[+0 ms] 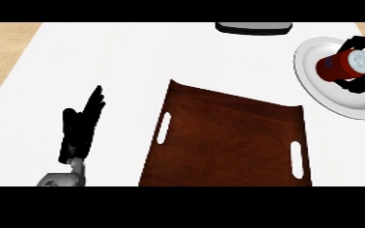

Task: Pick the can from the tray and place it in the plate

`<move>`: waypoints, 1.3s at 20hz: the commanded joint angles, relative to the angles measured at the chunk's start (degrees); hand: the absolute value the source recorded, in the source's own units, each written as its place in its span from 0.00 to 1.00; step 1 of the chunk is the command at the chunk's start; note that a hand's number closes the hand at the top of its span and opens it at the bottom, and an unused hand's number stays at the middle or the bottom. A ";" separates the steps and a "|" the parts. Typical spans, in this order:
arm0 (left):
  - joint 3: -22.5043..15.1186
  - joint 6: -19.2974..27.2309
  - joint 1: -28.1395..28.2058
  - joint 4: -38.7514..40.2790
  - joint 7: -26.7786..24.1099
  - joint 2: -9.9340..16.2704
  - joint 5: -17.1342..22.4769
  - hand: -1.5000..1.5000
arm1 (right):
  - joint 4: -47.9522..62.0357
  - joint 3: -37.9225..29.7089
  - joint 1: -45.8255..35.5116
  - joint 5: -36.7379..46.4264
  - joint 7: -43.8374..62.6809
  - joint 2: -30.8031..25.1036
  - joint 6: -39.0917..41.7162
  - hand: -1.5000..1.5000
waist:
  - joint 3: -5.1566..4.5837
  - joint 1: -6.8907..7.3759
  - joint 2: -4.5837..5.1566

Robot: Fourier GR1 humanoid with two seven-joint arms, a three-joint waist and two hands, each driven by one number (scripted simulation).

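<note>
Over at the right edge of the white counter point(143, 58), the can point(343, 64) lies tilted above the plate point(314, 77), its red body and pale lid end showing, with the black fingers of the right hand point(352, 84) curled round it from the far and near sides; only those fingers show, the rest of the hand being cut off by the view's right edge. Whether the can touches the plate's surface cannot be told from this angle. The plate is white and round, partly cut off at the right, and it sits just beside the tray's far right corner without touching it. The tray point(228, 140) is dark brown wood with a slot handle near each of its left and right sides, and it lies toward the counter's near edge, somewhat right of the middle, with nothing on its visible surface. The left hand point(80, 128) shows near the counter's near left corner, well apart from the tray, fingers straight and pointing away from the robot, holding nothing, with a bit of grey forearm below it. At the counter's far edge, right of centre, a grey-topped object with a black rim point(254, 28) is partly in view; what it is cannot be made out. A strip of light wood floor point(16, 43) shows beyond the counter's left edge.
</note>
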 commanded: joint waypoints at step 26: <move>-0.44 -0.24 0.13 -0.36 0.13 -0.62 -0.41 0.50 | 17.72 -16.22 -2.51 -17.54 -18.44 -10.54 33.92 0.00 | 0.30 0.32 0.44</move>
